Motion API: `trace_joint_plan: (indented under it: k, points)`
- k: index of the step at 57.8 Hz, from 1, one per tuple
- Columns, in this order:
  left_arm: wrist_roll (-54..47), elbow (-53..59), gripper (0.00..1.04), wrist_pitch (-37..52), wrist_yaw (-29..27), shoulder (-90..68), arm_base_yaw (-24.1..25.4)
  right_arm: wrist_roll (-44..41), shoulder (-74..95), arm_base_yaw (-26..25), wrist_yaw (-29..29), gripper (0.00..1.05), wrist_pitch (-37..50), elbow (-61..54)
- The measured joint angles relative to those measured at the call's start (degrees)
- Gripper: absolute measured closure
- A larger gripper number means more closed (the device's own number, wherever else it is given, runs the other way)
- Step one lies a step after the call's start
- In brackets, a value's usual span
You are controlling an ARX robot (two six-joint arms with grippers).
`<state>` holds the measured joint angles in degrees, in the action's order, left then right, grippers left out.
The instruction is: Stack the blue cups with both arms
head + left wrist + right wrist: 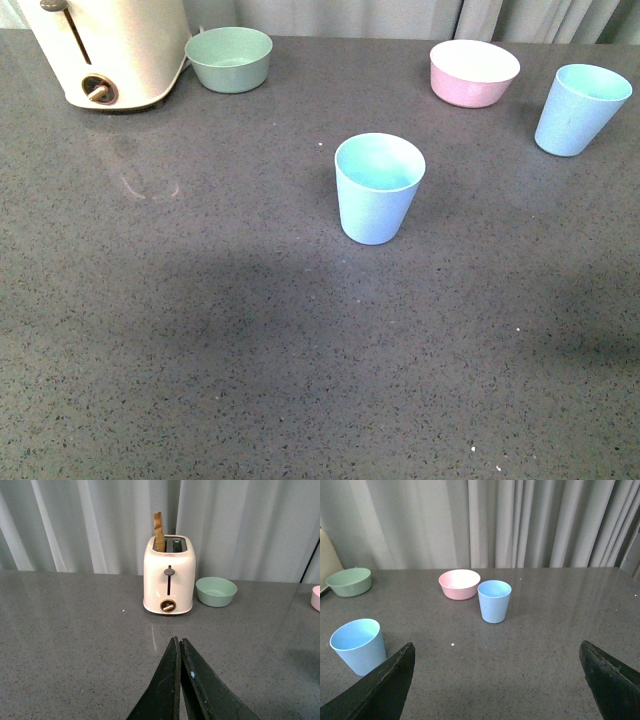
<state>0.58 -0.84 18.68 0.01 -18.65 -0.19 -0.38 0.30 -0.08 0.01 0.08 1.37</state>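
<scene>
Countertop (200, 340) runs grey and speckled down to the bottom edge of my front view. There is open surface on every side of the nearer blue cup (379, 190), which stands upright near the middle. The farther blue cup (581, 110) stands upright well off to the right, close to the frame's right edge. It is just beside the pink bowl (474, 73) and not touching it. The green bowl (229, 59) and the toaster (110, 50) sit along the back left, near the curtain (400, 18). The frame cuts the toaster off at the top.

Neither arm shows in my front view. On the left wrist camera I see the left claw (178, 641) with its fingers (167, 690) pressed together, holding nothing. It points toward the toaster, where a slice of toast (159, 531) pokes up. Only a sliver of the pink bowl shows at that picture's edge. On the right wrist camera the right claw (496, 647) is spread wide and empty, with both cups ahead of it. I see only the ends of its two fingers; the rest is cropped.
</scene>
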Motion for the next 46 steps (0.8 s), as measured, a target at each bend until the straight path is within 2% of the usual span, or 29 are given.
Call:
trace_joint_plan:
  k: [29, 36, 46]
  points:
    - [0.00, -0.02, 1.03, -8.81, 0.00, 8.81, 0.00, 0.00, 0.00, 0.00, 0.00, 0.09, 0.00, 0.00]
    - [-0.02, -0.02, 1.03, -17.99, 0.00, 16.59, 0.00, 0.00, 0.00, 0.00, 0.00, 0.09, 0.00, 0.00]
    - [-0.02, -0.02, 1.03, -18.51, 0.00, 18.27, 0.00, 0.00, -0.02, 0.00, 0.00, 0.09, 0.00, 0.00]
